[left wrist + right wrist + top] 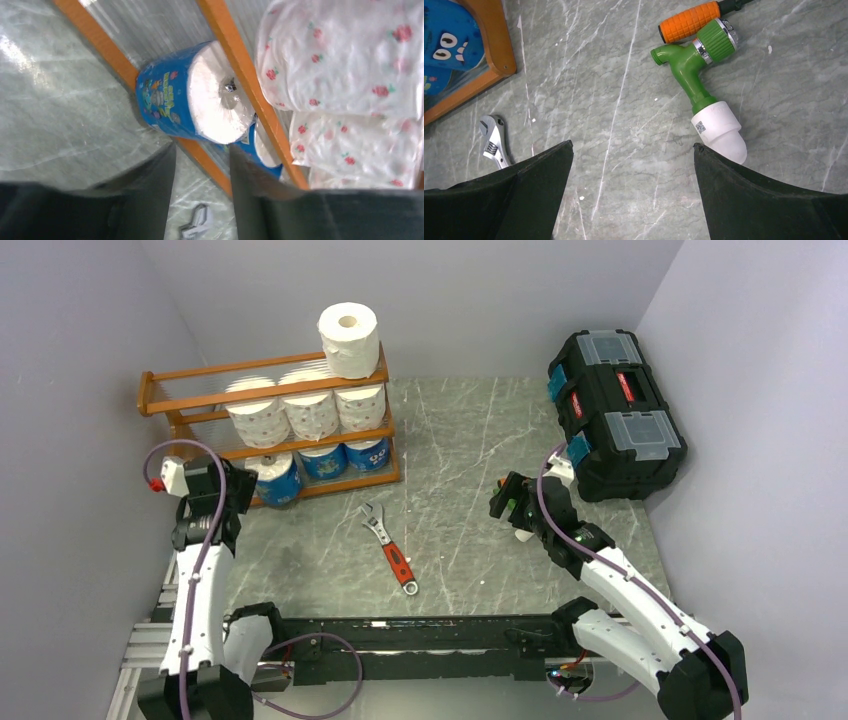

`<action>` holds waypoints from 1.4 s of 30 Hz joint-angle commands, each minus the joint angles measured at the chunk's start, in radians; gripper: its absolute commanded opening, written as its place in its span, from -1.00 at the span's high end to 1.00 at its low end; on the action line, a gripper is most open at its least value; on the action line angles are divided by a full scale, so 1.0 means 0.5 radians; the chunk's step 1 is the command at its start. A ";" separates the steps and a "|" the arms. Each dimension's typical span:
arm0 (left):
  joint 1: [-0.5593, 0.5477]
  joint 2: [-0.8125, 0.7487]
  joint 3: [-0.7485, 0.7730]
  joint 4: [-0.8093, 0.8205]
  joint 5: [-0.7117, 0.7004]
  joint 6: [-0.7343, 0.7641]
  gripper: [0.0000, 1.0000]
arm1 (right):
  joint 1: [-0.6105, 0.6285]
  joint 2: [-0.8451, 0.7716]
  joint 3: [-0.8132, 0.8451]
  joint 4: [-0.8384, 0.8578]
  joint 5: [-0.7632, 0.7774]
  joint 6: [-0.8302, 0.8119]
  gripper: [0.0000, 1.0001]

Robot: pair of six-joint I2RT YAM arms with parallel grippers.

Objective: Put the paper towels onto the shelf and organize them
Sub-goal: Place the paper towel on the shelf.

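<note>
**A:** Where were the paper towels [312, 412] at that point?

**B:** Every roll I could see was on the shelf [148, 392]. A white roll [349, 338] stood upright at the right end of the top tier, and three red-printed rolls [255, 418] stood side by side on the middle tier. Three blue-wrapped ones [322, 460] were on the bottom. None lay on the table [470, 460].

**A:** Then why was the left arm so close in?

**B:** Its left fingers [150, 200] were apart and held nothing. They were aimed at the leftmost blue roll [192, 100], which sat right against the front rail. My guess is that it wanted squaring up with its neighbours.

**A:** And the other arm?

**B:** The right fingers [524, 200] were spread wide over the table, gripping nothing — only a green nozzle [691, 75], an orange-handled tool and a wrench [390, 548] lay below.

**A:** Was there room to work?

**B:** The top and middle tiers had open rail to the left. The left wall [80, 440] crowded that arm, though, and the white roll sat near its tier's right edge — a knock could tip it off. The toolbox [615, 410] was well apart.
</note>
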 commanded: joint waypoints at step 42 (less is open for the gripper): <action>0.027 0.914 -0.164 0.666 0.293 -0.327 1.00 | -0.012 0.059 -0.008 0.121 -0.025 0.004 -0.84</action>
